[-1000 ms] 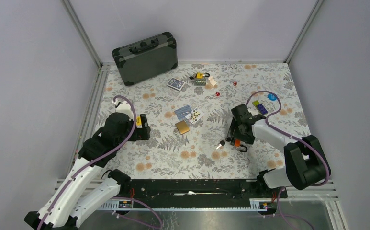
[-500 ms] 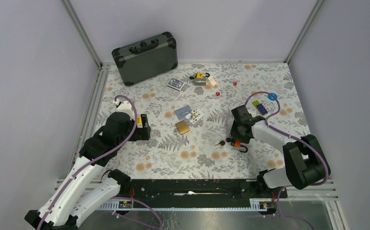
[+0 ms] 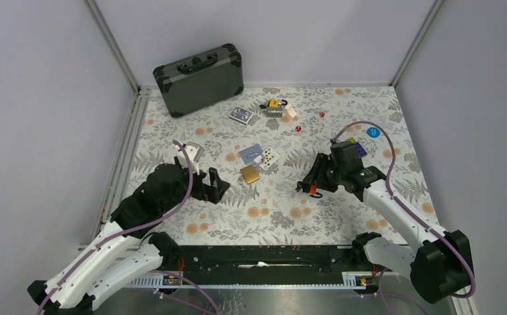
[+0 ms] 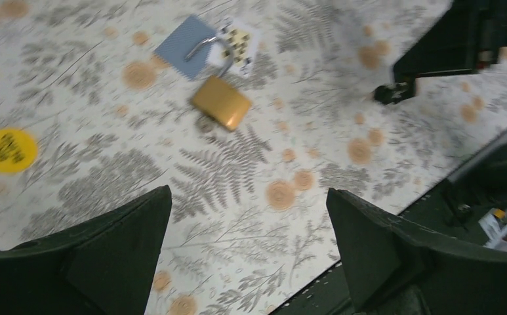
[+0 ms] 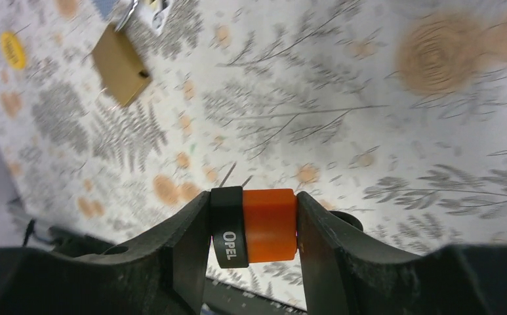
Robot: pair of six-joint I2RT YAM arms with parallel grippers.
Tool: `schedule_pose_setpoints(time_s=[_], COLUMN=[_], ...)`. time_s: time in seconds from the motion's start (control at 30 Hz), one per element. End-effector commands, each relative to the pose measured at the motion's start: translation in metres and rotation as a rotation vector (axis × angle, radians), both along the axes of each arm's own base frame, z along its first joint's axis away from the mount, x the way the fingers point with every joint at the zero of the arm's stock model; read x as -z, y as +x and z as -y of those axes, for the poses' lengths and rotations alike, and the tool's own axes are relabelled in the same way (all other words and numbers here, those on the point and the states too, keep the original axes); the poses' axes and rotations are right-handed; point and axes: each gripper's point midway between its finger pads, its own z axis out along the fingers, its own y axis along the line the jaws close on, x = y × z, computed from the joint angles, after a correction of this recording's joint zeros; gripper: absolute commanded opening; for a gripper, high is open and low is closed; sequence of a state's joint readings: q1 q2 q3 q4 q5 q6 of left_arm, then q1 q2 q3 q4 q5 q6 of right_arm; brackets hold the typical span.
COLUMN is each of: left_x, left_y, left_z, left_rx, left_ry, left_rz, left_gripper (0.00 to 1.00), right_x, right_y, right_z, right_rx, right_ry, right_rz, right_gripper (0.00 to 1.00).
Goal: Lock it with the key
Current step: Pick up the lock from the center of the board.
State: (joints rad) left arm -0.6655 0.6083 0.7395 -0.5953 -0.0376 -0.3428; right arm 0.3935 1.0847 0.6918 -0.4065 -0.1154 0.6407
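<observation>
- While the right end effector (image 3: 314,186) hangs above the floral tabletop (image 3: 283,216), its two fingers are pressed onto an orange padlock (image 5: 270,226).
- The right wrist view shows the lock lying crosswise in the grip. Its length spans the gap from finger to finger, and the black band lettered "OPEL" sits against the left-hand finger.
- A dark rounded part shows just behind the lock; whether it is shackle or key cannot be told.
- The left end effector (image 4: 247,193) is spread wide with nothing between its fingers.
- Near it, a brass padlock (image 4: 221,103) lies flat on the tabletop, its open shackle pointing onto the playing cards (image 4: 185,47).
</observation>
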Motion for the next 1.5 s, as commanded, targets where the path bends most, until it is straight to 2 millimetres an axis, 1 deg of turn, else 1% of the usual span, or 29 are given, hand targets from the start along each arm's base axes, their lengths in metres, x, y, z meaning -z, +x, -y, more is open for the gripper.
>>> schedule_pose_setpoints(time_s=[0.0, 0.07, 0.23, 0.3, 0.37, 0.4, 0.47, 0.57, 0.73, 0.8, 0.87, 0.97, 1.1, 1.2, 1.33, 1.4, 1.47], left_x=[-0.049, -0.05, -0.037, -0.031, -0.023, -0.019, -0.01, -0.01, -0.018, -0.017, -0.014, -0.003, 0.009, 0.016, 0.018, 0.018, 0.018], left_y=[-0.004, -0.008, -0.026, -0.034, -0.039, -0.039, -0.038, -0.034, -0.033, -0.031, -0.029, -0.029, -0.029, -0.028, -0.023, -0.02, -0.018], left_z=[0.05, 0.071, 0.133, 0.154, 0.17, 0.174, 0.178, 0.183, 0.192, 0.195, 0.199, 0.203, 0.205, 0.203, 0.199, 0.197, 0.194], left_rx=[0.143, 0.174, 0.269, 0.297, 0.301, 0.291, 0.268, 0.227, 0.209, 0.197, 0.191, 0.193, 0.181, 0.153, 0.103, 0.085, 0.061], left_ry=[-0.154, -0.17, -0.164, -0.153, -0.135, -0.124, -0.101, -0.125, -0.207, -0.206, -0.187, -0.148, -0.121, -0.111, -0.081, -0.06, -0.048], left_rz=[0.171, 0.177, 0.154, 0.158, 0.166, 0.167, 0.157, 0.151, 0.149, 0.145, 0.136, 0.108, 0.077, 0.052, 0.032, 0.028, 0.026], left_gripper=[0.99, 0.99, 0.99, 0.99, 0.99, 0.99, 0.99, 0.99, 0.99, 0.99, 0.99, 0.98, 0.93, 0.84, 0.69, 0.58, 0.38], right_x=[-0.044, -0.053, -0.067, -0.071, -0.076, -0.079, -0.085, -0.093, -0.098, -0.099, -0.101, -0.105, -0.106, -0.105, -0.105, -0.105, -0.105], right_y=[-0.013, -0.021, -0.045, -0.051, -0.056, -0.058, -0.062, -0.065, -0.068, -0.07, -0.071, -0.072, -0.072, -0.074, -0.075, -0.075, -0.075], right_z=[-0.046, -0.06, -0.095, -0.103, -0.109, -0.111, -0.115, -0.117, -0.122, -0.125, -0.127, -0.127, -0.124, -0.124, -0.123, -0.123, -0.122], right_rx=[-0.15, -0.195, -0.287, -0.291, -0.297, -0.299, -0.306, -0.316, -0.331, -0.333, -0.334, -0.331, -0.327, -0.33, -0.334, -0.335, -0.335], right_ry=[0.241, 0.276, 0.348, 0.379, 0.405, 0.416, 0.43, 0.447, 0.473, 0.492, 0.514, 0.524, 0.52, 0.522, 0.522, 0.52, 0.52], right_rz=[0.02, 0.026, 0.029, 0.027, 0.03, 0.033, 0.04, 0.051, 0.047, 0.043, 0.044, 0.056, 0.061, 0.059, 0.06, 0.064, 0.068], right_gripper=[0.0, 0.0, 0.0, 0.0, 0.0, 0.0, 0.0, 0.0, 0.0, 0.0, 0.0, 0.0, 0.0, 0.0, 0.01, 0.03, 0.05])
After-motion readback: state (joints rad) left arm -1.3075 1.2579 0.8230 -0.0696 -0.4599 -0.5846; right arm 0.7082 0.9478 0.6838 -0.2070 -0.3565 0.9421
